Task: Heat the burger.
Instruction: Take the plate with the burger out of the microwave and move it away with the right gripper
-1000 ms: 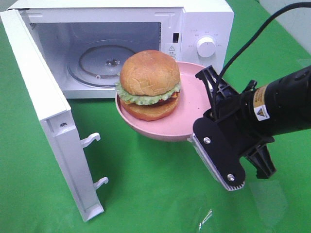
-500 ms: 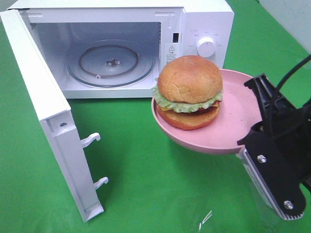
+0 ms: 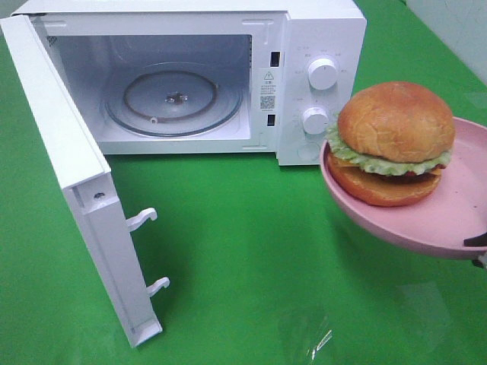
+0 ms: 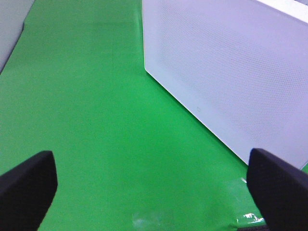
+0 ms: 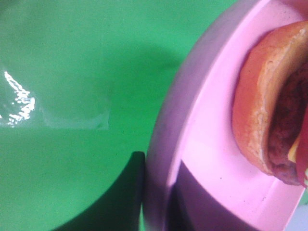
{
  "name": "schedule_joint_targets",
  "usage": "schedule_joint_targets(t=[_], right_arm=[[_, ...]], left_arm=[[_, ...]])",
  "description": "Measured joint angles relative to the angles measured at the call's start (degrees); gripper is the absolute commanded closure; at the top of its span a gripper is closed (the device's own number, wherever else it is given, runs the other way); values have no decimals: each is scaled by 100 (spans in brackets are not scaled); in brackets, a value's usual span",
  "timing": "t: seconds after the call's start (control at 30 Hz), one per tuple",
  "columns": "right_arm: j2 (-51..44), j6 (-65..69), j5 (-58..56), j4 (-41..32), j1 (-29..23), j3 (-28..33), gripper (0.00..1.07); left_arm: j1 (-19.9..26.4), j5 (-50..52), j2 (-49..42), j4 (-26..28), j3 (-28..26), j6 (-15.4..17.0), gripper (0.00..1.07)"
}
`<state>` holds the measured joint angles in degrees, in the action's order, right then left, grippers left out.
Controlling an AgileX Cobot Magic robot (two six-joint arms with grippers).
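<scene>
The burger (image 3: 394,141), with its domed brown bun and green lettuce edge, sits on a round pink plate (image 3: 426,224) held in the air at the right, in front of the microwave's knobs. My right gripper (image 5: 156,207) is shut on the plate's rim, one dark finger (image 5: 120,192) under it. In the high view only a dark sliver of the right gripper (image 3: 478,242) shows at the right edge. The right wrist view shows the burger (image 5: 269,120) from close up on the plate (image 5: 207,144). My left gripper (image 4: 154,192) stands wide open over bare green cloth, holding nothing.
The white microwave (image 3: 319,30) stands at the back with its door (image 3: 68,167) swung open to the left and a glass turntable (image 3: 173,99) inside. The left wrist view faces the white microwave's open door. Green cloth covers the table.
The plate with the burger has moved right, from in front of the microwave's opening to in front of its knobs. The right arm has slid almost out of the high view.
</scene>
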<state>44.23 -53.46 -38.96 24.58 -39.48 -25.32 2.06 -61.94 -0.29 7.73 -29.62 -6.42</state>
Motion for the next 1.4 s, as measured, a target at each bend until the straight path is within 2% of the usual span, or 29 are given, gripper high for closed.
schedule_joint_targets(t=[0.47, 0.9, 1.17, 1.4], right_arm=[[-521, 922, -1261, 561, 0, 0, 107], [-642, 1684, -1707, 676, 0, 0, 107], [-642, 2859, -1799, 1289, 0, 0, 107], [-642, 3587, -2086, 1409, 0, -57, 107]], left_arm=[[0, 0, 0, 0, 0, 0, 7], [0, 0, 0, 0, 0, 0, 7], [0, 0, 0, 0, 0, 0, 7], [0, 0, 0, 0, 0, 0, 7]])
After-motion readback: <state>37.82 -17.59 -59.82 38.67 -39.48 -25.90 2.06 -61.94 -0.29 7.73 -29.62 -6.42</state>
